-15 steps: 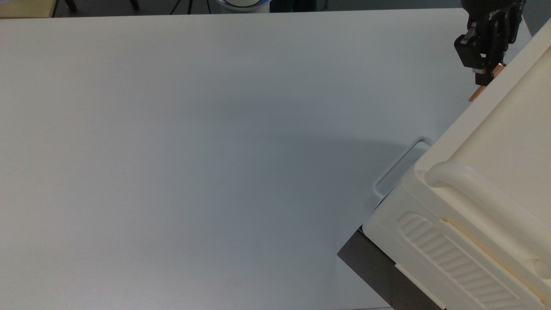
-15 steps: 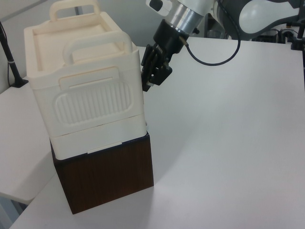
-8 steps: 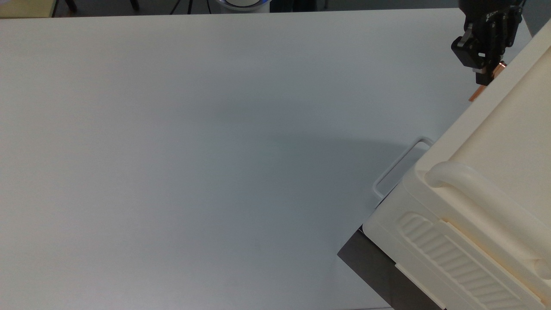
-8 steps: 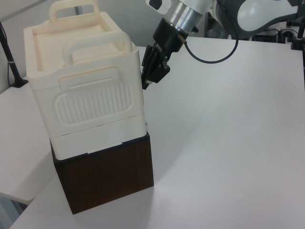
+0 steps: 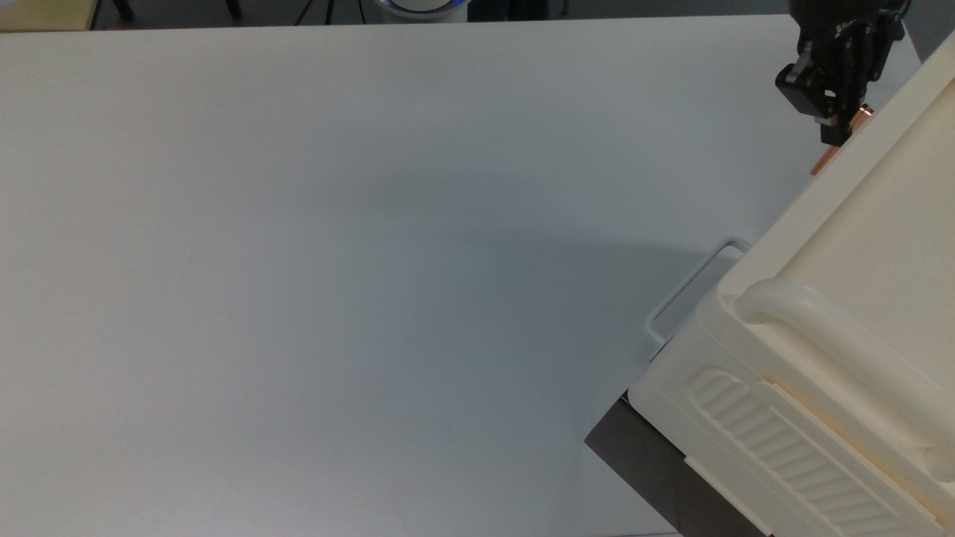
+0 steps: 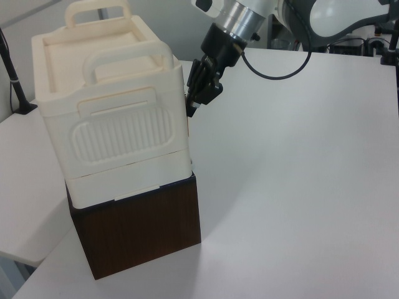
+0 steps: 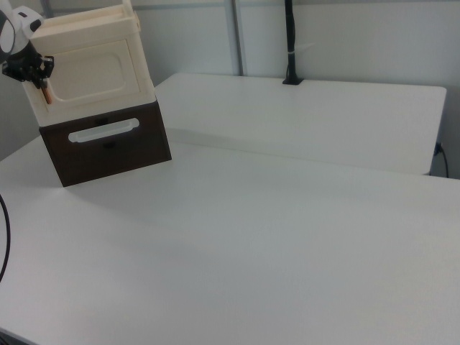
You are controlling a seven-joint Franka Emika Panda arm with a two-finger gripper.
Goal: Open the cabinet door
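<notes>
One cabinet door point(image 7: 92, 73) faces the right view's camera, a flat cream panel on the cream cabinet point(image 6: 109, 124) atop a dark wooden drawer unit point(image 7: 108, 147). My end effector point(image 5: 834, 133) sits at the copper-orange bar handle point(image 5: 824, 158) on the door's edge; its jaws are nearly closed. I judge the door light, stiff, slick plastic. I'd pinch the bar's middle.
</notes>
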